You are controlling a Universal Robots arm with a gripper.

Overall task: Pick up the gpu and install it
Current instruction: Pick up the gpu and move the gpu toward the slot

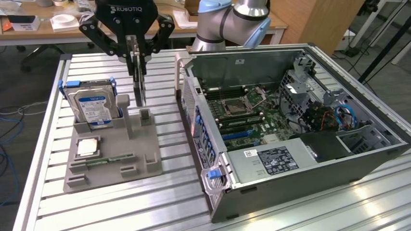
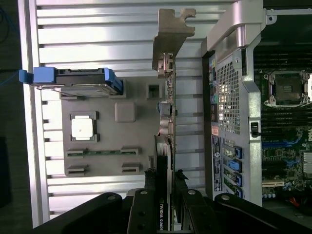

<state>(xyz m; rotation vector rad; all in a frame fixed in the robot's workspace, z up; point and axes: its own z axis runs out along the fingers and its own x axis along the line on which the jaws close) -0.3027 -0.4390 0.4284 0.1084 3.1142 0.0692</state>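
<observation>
The gpu (image 1: 138, 84) hangs edge-on and upright, with my gripper (image 1: 134, 54) shut on its top edge. It is lifted just above the grey fixture (image 1: 144, 159), over the small post at the fixture's back right. In the wrist view the gpu (image 2: 167, 122) runs as a thin dark card away from the gripper (image 2: 165, 179), and its silver bracket (image 2: 170, 34) is at the far end. The open computer case (image 1: 212, 187) lies on its side to the exterior view's right of the card, and its motherboard (image 1: 250, 120) is exposed.
On the grey fixture stand a silver hard drive (image 1: 93, 106) in blue rails, a processor chip (image 1: 86, 147) and a narrow green memory stick (image 1: 109, 160). Everything rests on a slatted aluminium table (image 1: 160, 211). A desk with clutter (image 1: 38, 24) stands behind.
</observation>
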